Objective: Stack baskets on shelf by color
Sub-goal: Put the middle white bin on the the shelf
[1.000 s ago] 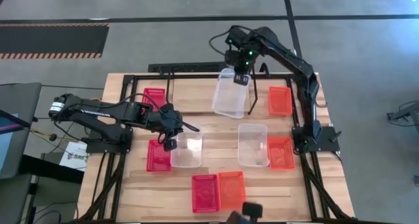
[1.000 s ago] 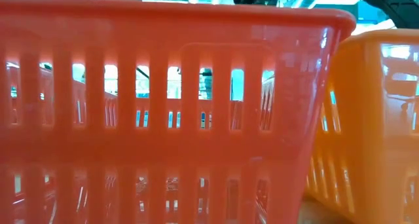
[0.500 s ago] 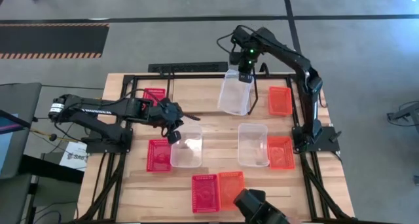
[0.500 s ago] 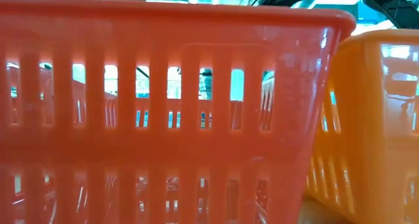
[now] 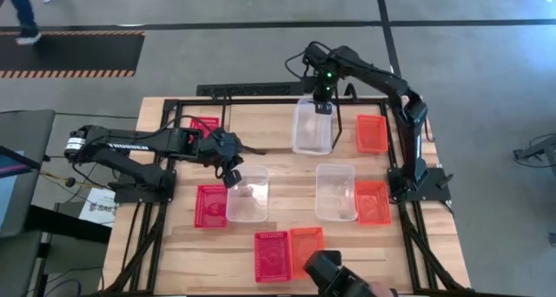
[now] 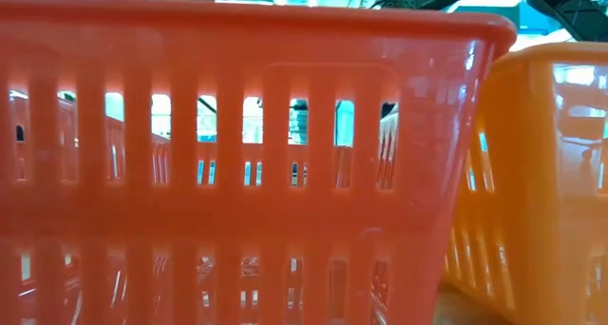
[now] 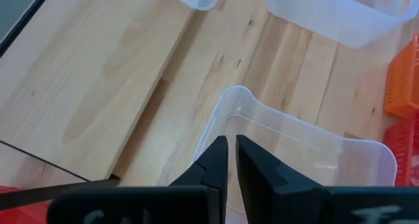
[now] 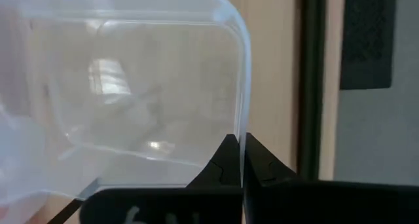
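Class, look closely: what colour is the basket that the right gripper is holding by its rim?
The basket in the right gripper is translucent clear, not coloured; the right wrist view shows it best.

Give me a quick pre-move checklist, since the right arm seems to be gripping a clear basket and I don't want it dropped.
1. Right gripper pinches the rim of its clear basket: ok.
2. That basket sits over the far middle of the table, between the red basket and the orange basket: ok.
3. Basket seated on the shelf: cannot tell.
4. Left gripper closed and empty above the nearer clear basket: ok.
5. Bystander's object intrudes at the table's near edge: not ok.
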Controlling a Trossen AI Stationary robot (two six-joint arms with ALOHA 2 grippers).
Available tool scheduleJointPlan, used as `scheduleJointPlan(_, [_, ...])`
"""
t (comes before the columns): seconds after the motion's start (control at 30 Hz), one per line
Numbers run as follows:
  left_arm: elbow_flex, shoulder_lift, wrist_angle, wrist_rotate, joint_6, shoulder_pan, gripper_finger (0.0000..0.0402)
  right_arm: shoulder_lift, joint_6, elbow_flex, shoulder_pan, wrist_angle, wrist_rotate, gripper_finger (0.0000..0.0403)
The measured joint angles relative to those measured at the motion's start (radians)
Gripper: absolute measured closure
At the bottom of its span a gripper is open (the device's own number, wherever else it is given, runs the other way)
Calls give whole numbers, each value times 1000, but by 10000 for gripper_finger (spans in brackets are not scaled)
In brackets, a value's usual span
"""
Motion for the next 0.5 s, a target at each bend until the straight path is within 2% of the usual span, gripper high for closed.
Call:
scheduleJointPlan(0.27, [0,0,0,0,-2,0,383,0,-14,0,13,29,38,374])
scheduleJointPlan(0.5, [0,0,0,0,-4,0,384,0,7,0,22,86,140,346])
